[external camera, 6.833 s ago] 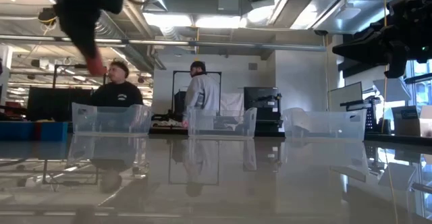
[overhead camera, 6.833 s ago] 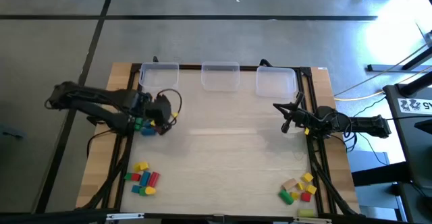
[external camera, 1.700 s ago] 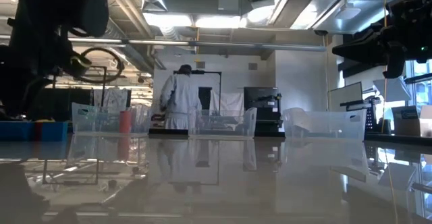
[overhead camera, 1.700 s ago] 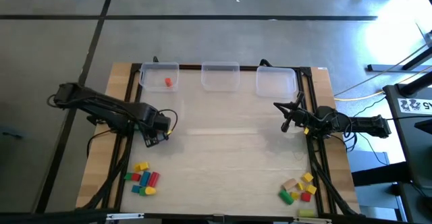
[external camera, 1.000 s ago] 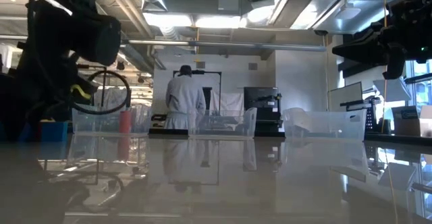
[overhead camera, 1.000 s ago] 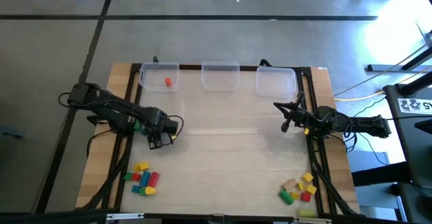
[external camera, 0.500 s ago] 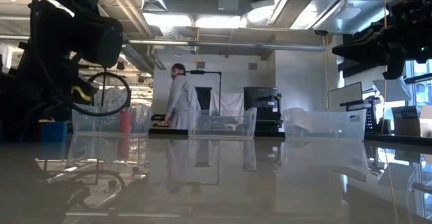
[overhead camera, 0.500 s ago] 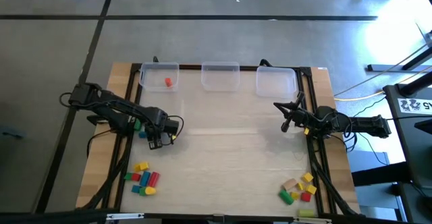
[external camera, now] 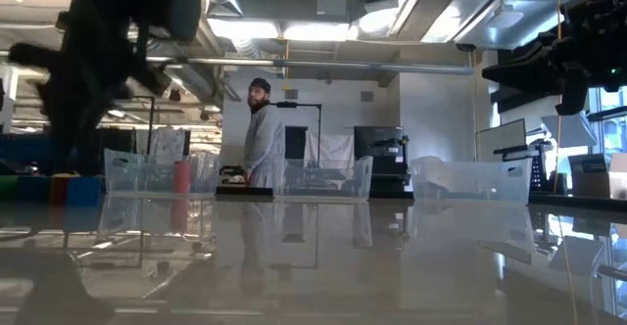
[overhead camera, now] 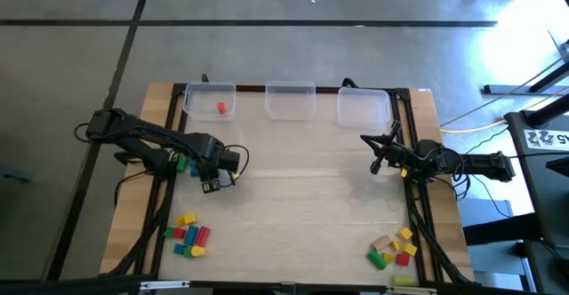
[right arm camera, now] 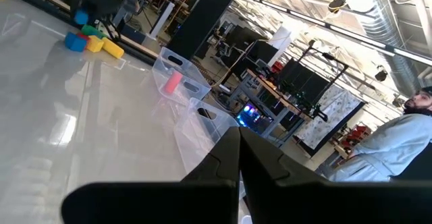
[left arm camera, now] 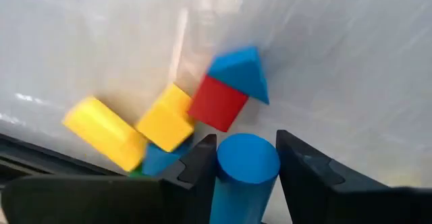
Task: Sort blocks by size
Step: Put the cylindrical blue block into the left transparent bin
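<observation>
My left gripper (overhead camera: 212, 183) hangs over the table's left side, shut on a blue cylinder (left arm camera: 246, 166). Past it, the left wrist view shows loose blocks lying on the table: a red cube (left arm camera: 217, 104), a blue wedge (left arm camera: 240, 72) and two yellow blocks (left arm camera: 165, 118). One pile of blocks (overhead camera: 188, 234) lies near left, another (overhead camera: 392, 249) near right. A red block (overhead camera: 221, 108) lies in the far left bin. My right gripper (overhead camera: 376, 162) is shut and empty over the table's right side. My left gripper pinches the blue cylinder by its round side (left arm camera: 223, 183) between the two fingers. The cylinder lies along the fingers, its flat end (left arm camera: 248, 158) showing between the fingertips. The fingers slant down toward the table. The cylinder is lifted clear of the table and the blocks.
Three clear bins stand along the far edge: left (overhead camera: 210, 98), middle (overhead camera: 291, 99), right (overhead camera: 364, 107). The middle of the table is bare wood. A person (external camera: 260, 134) stands in the room beyond the table.
My left gripper has come down and gone a little toward the table's near edge. My right arm has kept still.
</observation>
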